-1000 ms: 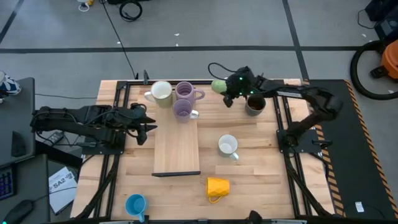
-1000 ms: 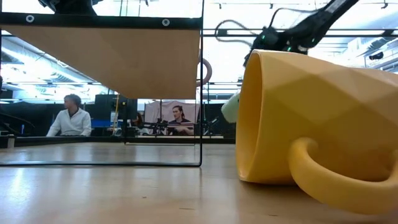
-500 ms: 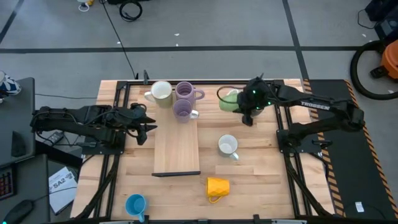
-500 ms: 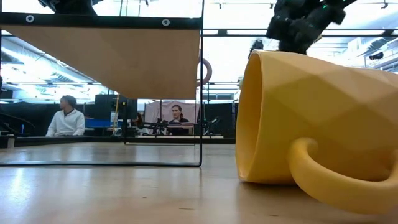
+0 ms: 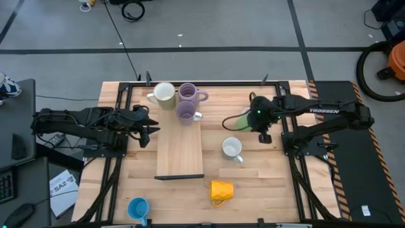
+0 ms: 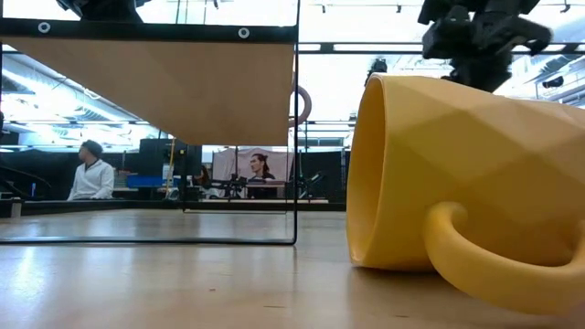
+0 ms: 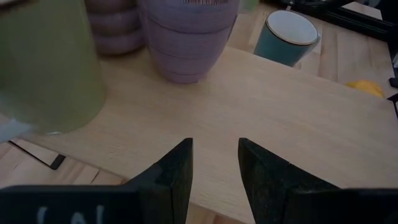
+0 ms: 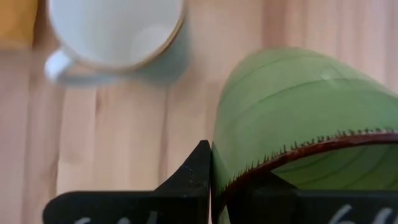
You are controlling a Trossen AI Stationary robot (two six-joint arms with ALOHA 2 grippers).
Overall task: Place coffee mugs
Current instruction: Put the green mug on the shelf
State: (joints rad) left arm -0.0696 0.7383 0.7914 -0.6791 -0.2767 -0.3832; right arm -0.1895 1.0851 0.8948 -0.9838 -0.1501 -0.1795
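Note:
My right gripper (image 5: pixel 256 120) is shut on the light green mug (image 5: pixel 235 121), carried right of the wooden board (image 5: pixel 180 149), just beyond a teal mug (image 5: pixel 232 149) that stands upright. My left gripper (image 5: pixel 149 130) waits open at the board's left edge. Another green mug (image 5: pixel 164 94) and two lavender mugs (image 5: pixel 188 93) (image 5: pixel 185 111) stand at the board's far end. The yellow-orange mug (image 5: pixel 221 189) lies on its side near the near edge, filling the low view (image 6: pixel 457 183). A blue mug (image 5: pixel 138 208) stands at the near left. The dark mug is hidden. My right gripper holds the green mug by its brown-edged rim (image 8: pixel 261 167). One finger (image 8: pixel 198 169) lies on the outside of the wall; the other finger is inside the mug. The fingers come from the table's right. The mug is lifted clear and tipped, its mouth toward the gripper.
Black frame rails run along the table's left (image 5: pixel 120 152) and right (image 5: pixel 291 158) sides. Bare wood lies between the board and the teal mug, and along the near right. People sit in the room beyond the table (image 6: pixel 91 174).
My right gripper has carried the green mug from the table's far edge toward the near edge and a little rightward, still shut on it. Its arm now covers the dark mug that showed beside it a second ago.

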